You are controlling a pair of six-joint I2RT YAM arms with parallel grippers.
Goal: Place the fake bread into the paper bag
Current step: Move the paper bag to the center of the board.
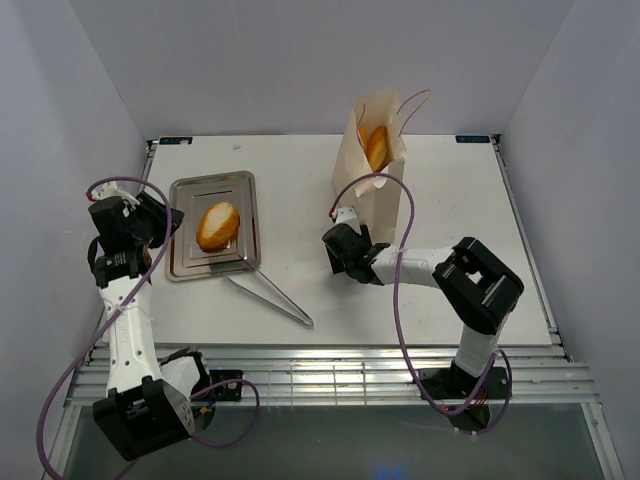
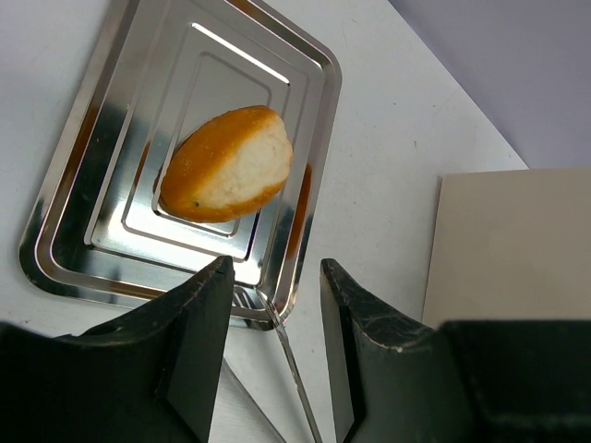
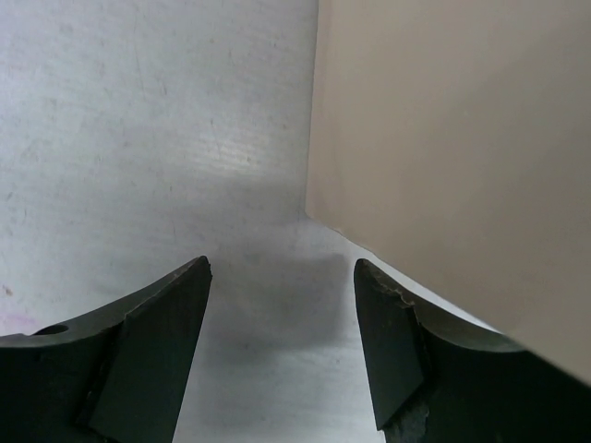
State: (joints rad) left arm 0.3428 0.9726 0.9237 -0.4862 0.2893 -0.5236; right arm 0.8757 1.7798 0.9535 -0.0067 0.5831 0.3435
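One white desk (image 1: 450, 250) carries everything inspected; the items are listed by size.

The paper bag (image 1: 372, 185) stands upright toward the far side, right of centre, its mouth open upward and its cord handles loose above the rim; this posture is judged to allow pieces to be lowered in from above. At least one golden bread piece (image 1: 377, 148) is seen inside the mouth, so the task is judged to be partly done.

The steel tray (image 1: 180, 255) lies flat on the left half of the desk, well apart from the bag; its raised rim is judged to keep its contents from rolling off.

The right end effector (image 3: 280, 269) is released and holds nothing; it is set low beside the base of the bag, whose cream wall fills the right of the wrist view and lies outside the fingers; a steadying or standby role is inferred; contact with the bag cannot be confirmed.

The left end effector (image 2: 275, 277) is likewise parted and empty; it is poised at the left edge of the tray and aimed across it, a stance judged preparatory to a pick.

The tongs (image 1: 272, 296) lie on the desk with one end at the near rim of the tray and the rest angled toward the near right; they are gripped by nothing.

The roll (image 1: 218, 226) lies alone at the middle of the tray, untouched; it is not yet in the bag.
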